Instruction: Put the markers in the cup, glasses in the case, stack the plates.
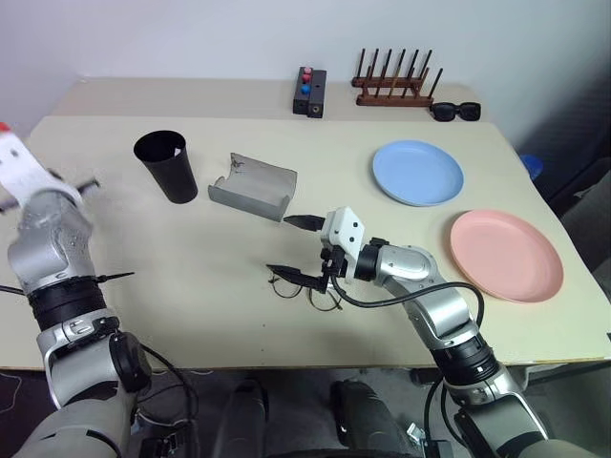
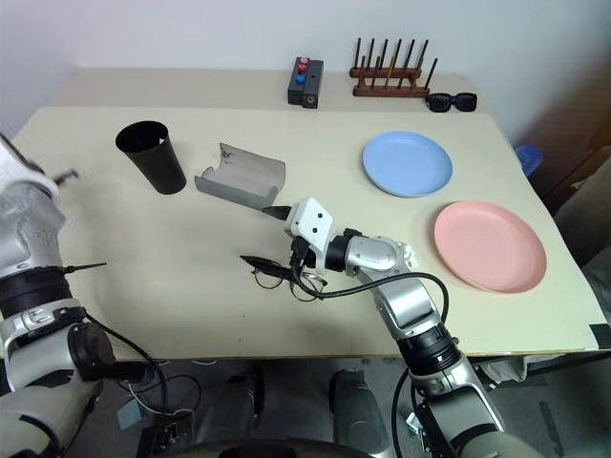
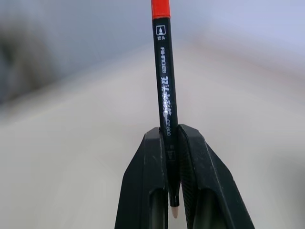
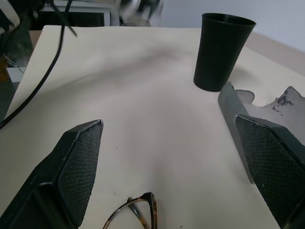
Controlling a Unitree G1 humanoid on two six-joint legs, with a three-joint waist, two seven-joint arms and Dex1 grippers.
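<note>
We grip the red-capped marker (image 3: 165, 90) in our closed left gripper (image 3: 174, 143), its length running out past the fingertips; the cup (image 1: 166, 165) stands off to its right.

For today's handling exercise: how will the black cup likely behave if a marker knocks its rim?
The cup looks tall, with a base narrower than its rim, so it probably tips easily. It appears thin-walled and empty, so likely light. Standing on the smooth table, it may slide first.

Red cap of the black marker (image 3: 165, 86) runs off the frame edge; glasses (image 4: 133, 212) cut off too, only one rim showing.
</note>
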